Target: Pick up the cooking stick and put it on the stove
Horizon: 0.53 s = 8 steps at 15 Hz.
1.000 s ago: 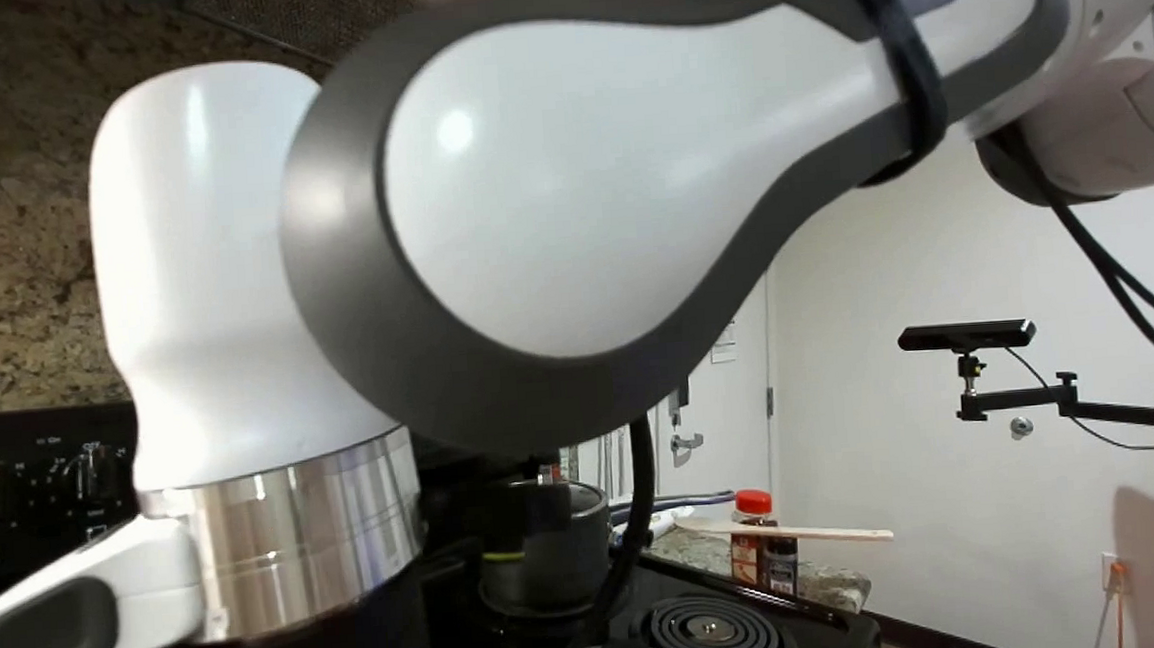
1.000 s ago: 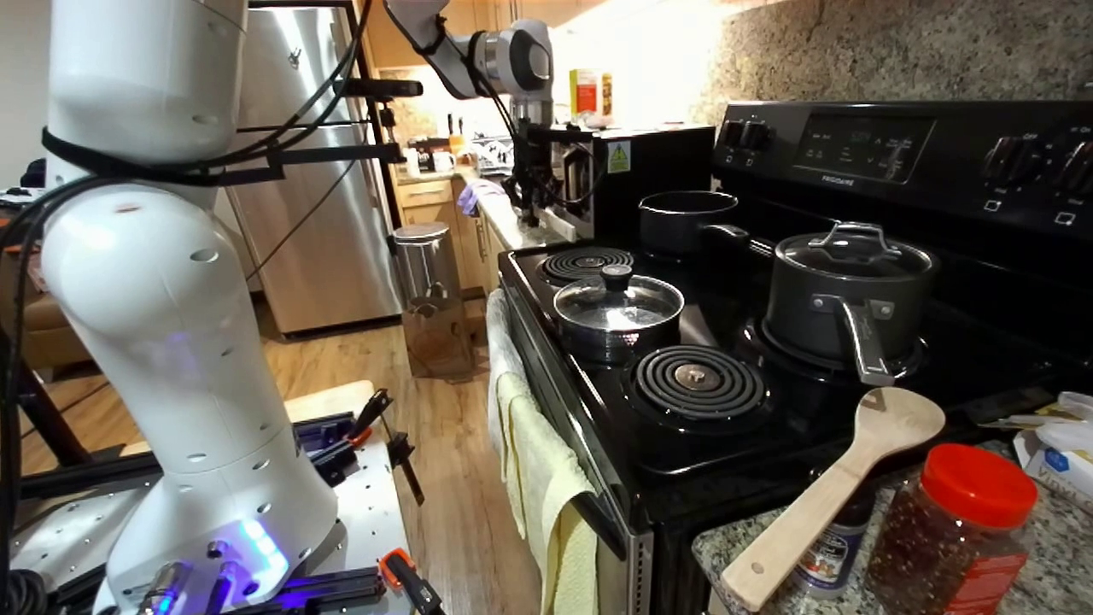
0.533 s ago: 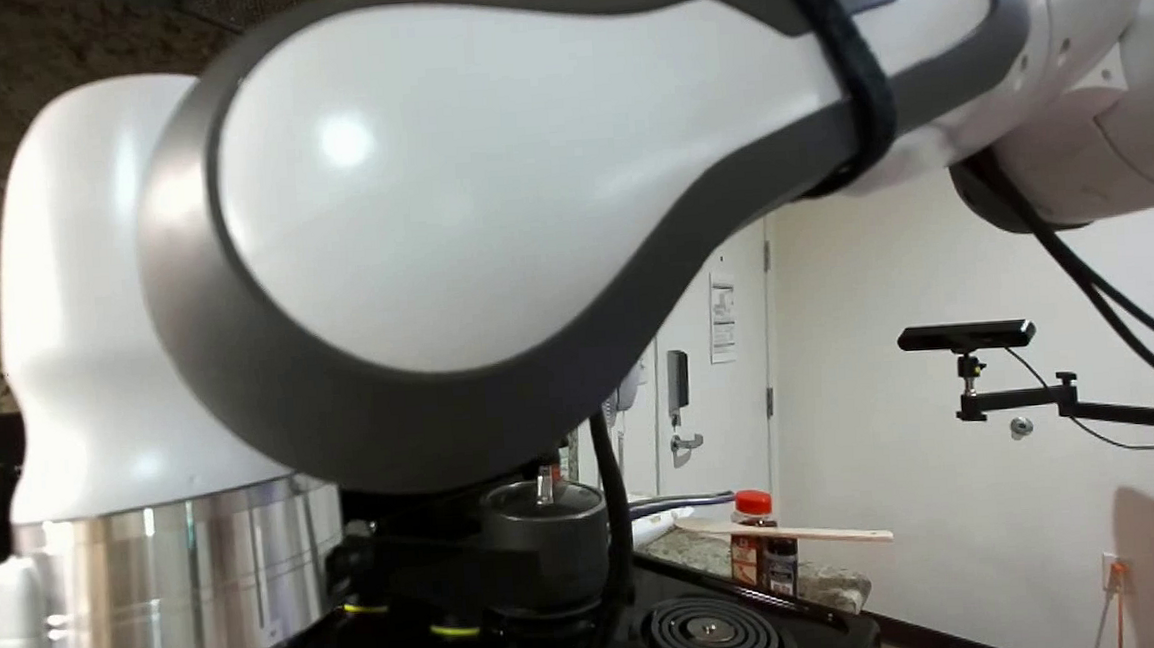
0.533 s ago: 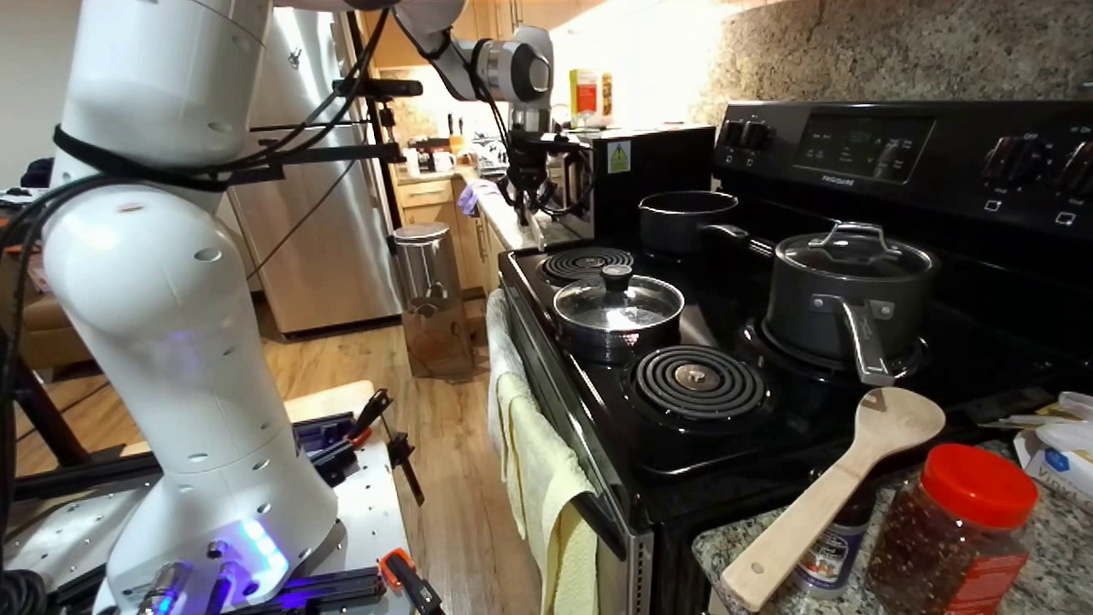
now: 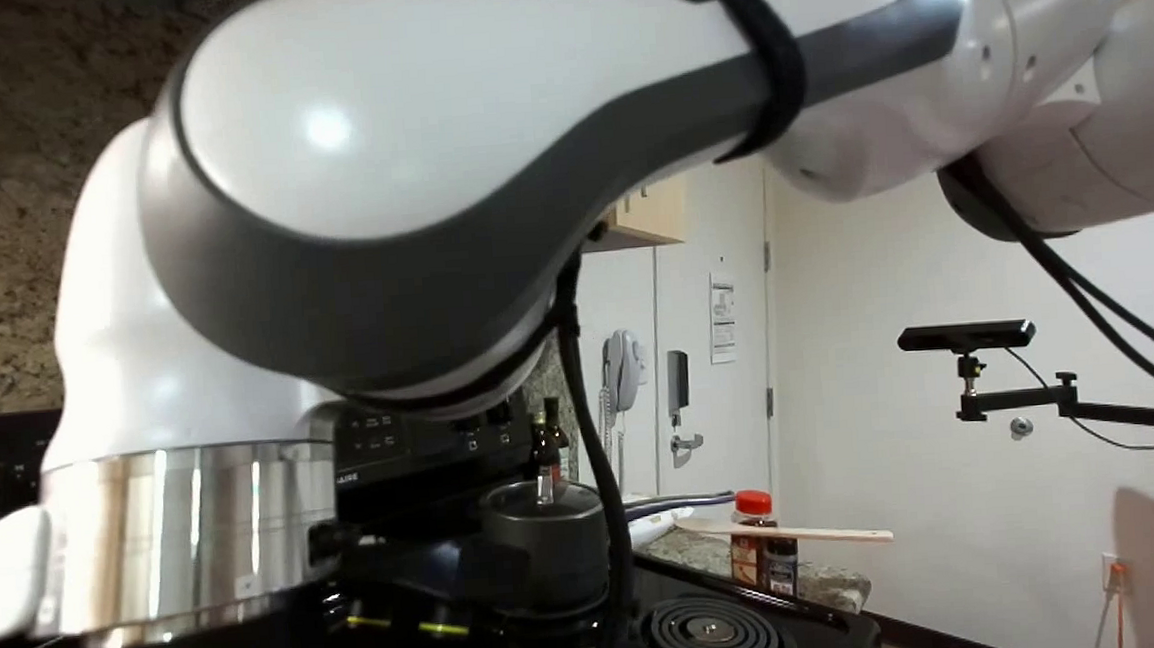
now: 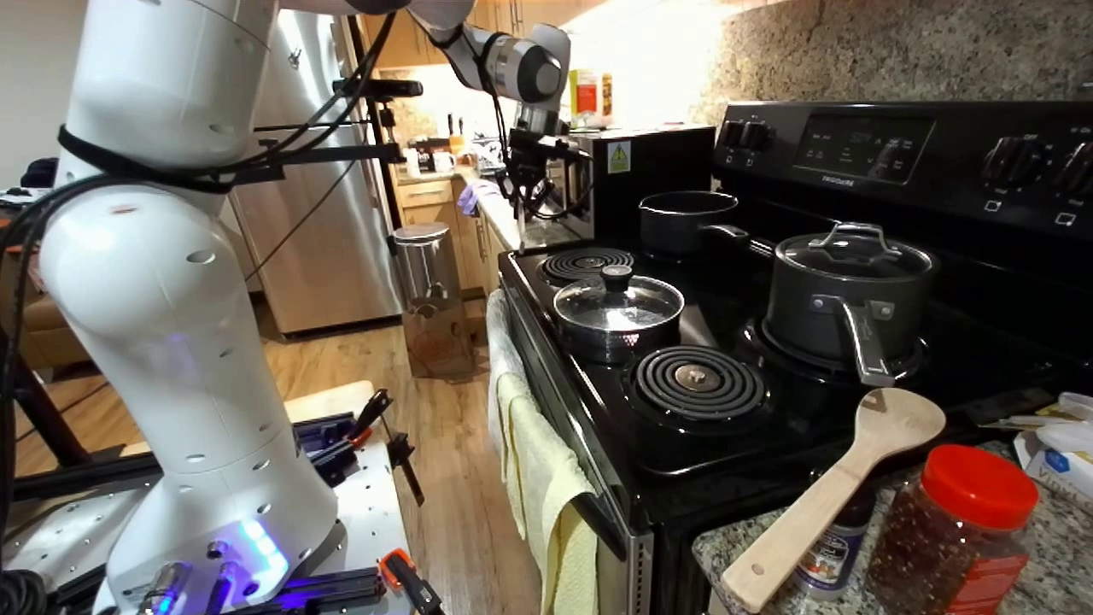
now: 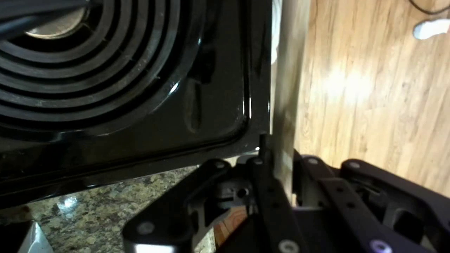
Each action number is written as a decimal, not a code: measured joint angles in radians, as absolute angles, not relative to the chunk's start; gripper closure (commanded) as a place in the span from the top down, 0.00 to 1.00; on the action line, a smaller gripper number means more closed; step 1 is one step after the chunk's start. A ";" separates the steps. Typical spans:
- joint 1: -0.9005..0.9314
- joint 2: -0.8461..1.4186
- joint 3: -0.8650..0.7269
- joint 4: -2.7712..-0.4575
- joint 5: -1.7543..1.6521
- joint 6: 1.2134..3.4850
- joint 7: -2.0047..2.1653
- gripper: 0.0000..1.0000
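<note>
A tan wooden spatula with an oval head lies across a small dark jar beside the stove; its handle (image 5: pixel 830 534) also shows edge-on. The black stove (image 6: pixel 670 448) fills the right half of that exterior view. Beyond the stove's far front corner hangs my gripper (image 6: pixel 523 192), well away from the wooden spatula. In the wrist view the gripper (image 7: pixel 281 151) is shut on the cooking stick, a thin pale rod (image 7: pixel 290 70), which runs away from the fingers along the stove's edge. The rod's far end (image 6: pixel 522 226) points down near that corner.
On the cooktop stand a lidded grey pot (image 6: pixel 850 299), a black saucepan (image 6: pixel 679 222) and a glass-lidded pan (image 6: pixel 610 329). Close to the wooden spatula is a red-lidded jar (image 6: pixel 956 530). A microwave (image 6: pixel 653 171) stands behind the gripper. Towels (image 6: pixel 546 478) hang on the oven door.
The arm has shifted and its wrist has turned. The pale rod has swung with the gripper, from slanting right to hanging nearly straight down. The wooden spatula and the pots have stayed put.
</note>
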<state>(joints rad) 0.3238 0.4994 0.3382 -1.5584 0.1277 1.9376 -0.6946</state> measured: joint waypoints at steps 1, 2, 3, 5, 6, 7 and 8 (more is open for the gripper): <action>0.312 0.511 0.339 -1.545 0.166 1.937 -0.694 0.07; 0.299 0.524 0.339 -1.533 0.205 1.937 -0.693 0.07; 0.288 0.536 0.339 -1.524 0.228 1.937 -0.693 0.07; 0.277 0.551 0.339 -1.513 0.242 1.937 -0.693 0.07; 0.277 0.554 0.339 -1.510 0.243 1.937 -0.693 0.05; 0.278 0.554 0.342 -1.510 0.243 1.937 -0.693 0.05; 0.278 0.554 0.342 -1.510 0.243 1.937 -0.693 0.05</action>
